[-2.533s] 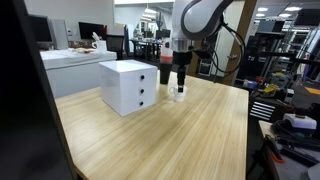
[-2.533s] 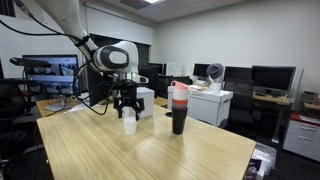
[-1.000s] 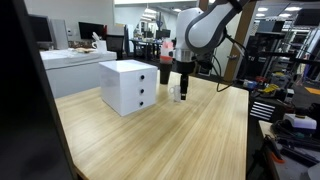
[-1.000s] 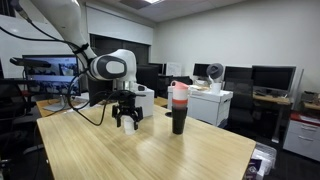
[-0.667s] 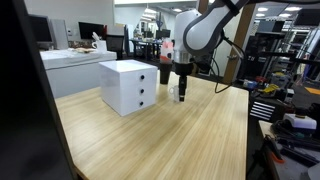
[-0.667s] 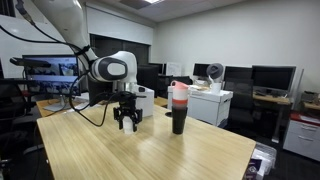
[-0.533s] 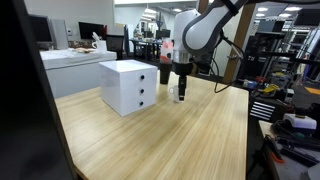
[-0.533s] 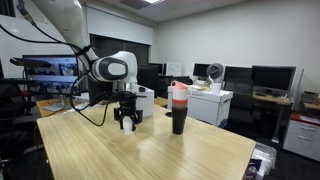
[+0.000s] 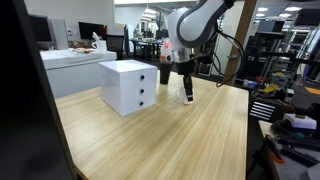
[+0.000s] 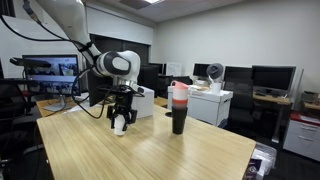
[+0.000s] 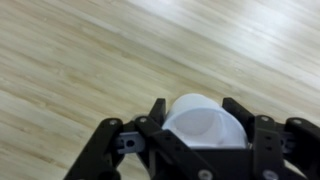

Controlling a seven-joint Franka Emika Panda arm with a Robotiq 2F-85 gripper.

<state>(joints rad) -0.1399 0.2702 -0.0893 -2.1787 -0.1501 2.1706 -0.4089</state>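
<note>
My gripper (image 11: 197, 112) is shut on a white cup (image 11: 205, 125), its black fingers (image 11: 157, 110) pressing on both sides of the cup's wall. In both exterior views the cup (image 9: 188, 98) (image 10: 119, 127) rests inside the gripper (image 9: 187, 92) (image 10: 120, 121) on the light wooden table (image 9: 170, 140), slightly tilted. The wrist view looks into the cup's open mouth, and I see nothing inside it.
A white drawer box (image 9: 128, 86) (image 10: 146, 100) stands on the table close to the gripper. A black tumbler with a pink top (image 10: 178, 108) (image 9: 165, 69) stands farther along the table. The table's edge (image 9: 247, 130) borders shelves with clutter.
The gripper has gone from open around the cup to shut on it. It has moved lower over the cup on the table and tilted it.
</note>
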